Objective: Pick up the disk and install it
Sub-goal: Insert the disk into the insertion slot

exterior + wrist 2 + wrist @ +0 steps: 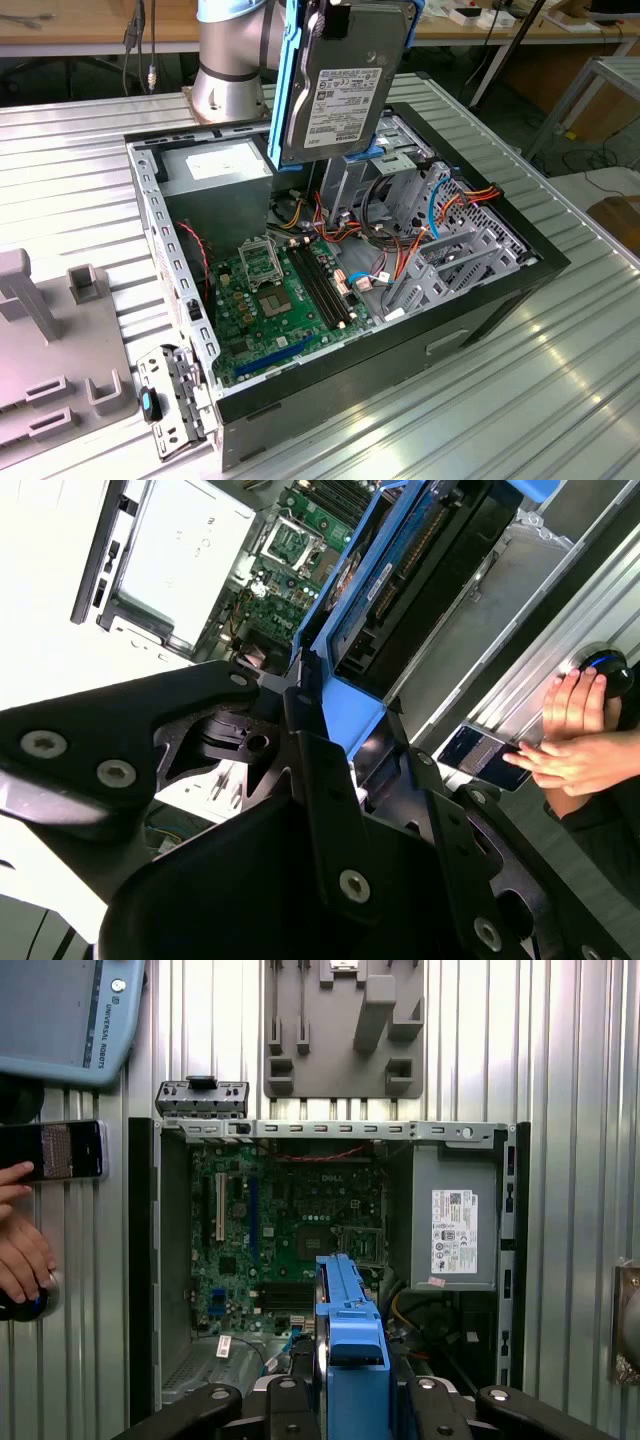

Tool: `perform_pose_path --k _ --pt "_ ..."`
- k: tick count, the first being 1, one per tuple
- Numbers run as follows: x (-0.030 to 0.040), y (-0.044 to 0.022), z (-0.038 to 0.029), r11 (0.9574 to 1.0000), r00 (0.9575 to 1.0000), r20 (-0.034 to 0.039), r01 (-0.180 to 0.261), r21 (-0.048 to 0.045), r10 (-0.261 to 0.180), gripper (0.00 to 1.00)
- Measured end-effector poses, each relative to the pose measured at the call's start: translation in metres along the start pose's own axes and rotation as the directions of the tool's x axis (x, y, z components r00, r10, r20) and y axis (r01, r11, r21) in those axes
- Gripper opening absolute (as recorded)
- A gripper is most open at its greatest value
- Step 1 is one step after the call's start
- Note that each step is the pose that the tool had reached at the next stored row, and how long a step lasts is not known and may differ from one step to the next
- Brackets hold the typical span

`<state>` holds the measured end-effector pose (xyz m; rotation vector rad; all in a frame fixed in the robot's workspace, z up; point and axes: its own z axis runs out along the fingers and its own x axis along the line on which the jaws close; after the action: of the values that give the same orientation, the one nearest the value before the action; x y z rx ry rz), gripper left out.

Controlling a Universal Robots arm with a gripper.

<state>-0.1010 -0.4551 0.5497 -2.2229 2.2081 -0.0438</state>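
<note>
The disk (338, 85), a grey metal drive with a white label and blue rails, hangs upright above the open computer case (520, 275). My gripper (330, 15) is shut on its upper end. The disk's lower edge hovers well above the case, clear of it. In the first wrist view the disk (345, 1345) is seen edge-on as a blue strip between my fingers (285, 1400), over the motherboard (290, 1225). Its blue rail (345, 705) is clamped in my gripper (340, 770) in the second wrist view.
A grey power supply box (215, 170) fills the case's far corner. Cables (450, 215) crowd the drive cage. A grey fixture block (45, 340) stands at the exterior view's left. A person's hand (575, 740) rests on a mouse beside a phone (480, 755) and a teach pendant (60, 1015).
</note>
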Motion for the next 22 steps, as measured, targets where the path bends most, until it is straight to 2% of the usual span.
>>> perform_pose_path --k 22 --pt "0.0022 -0.0030 0.0006 1.0000 1.0000 0.0000 0.000 0.0002 0.000 0.37"
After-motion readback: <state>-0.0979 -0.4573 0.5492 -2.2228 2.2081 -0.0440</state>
